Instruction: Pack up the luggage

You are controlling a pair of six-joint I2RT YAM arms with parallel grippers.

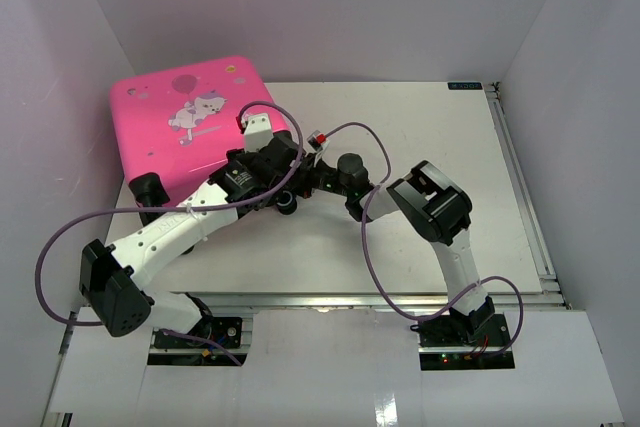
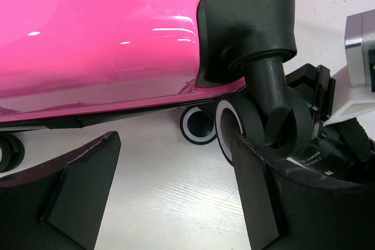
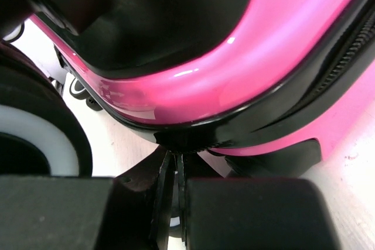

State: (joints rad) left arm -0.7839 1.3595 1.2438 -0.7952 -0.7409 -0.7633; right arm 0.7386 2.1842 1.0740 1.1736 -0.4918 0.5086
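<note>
White table (image 1: 420,147); pink luggage (image 1: 185,132) lies closed, print up, at its far-left corner. Left gripper (image 2: 176,144) has fingers spread apart at the luggage's near edge, one finger (image 2: 258,191) just beside a black wheel (image 2: 275,121). Right gripper (image 3: 176,185) is pressed together under the black zipper trim (image 3: 345,57).

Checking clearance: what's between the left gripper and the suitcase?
Left wrist view: bare table between left gripper and suitcase; one wheel sits by a finger.
</note>
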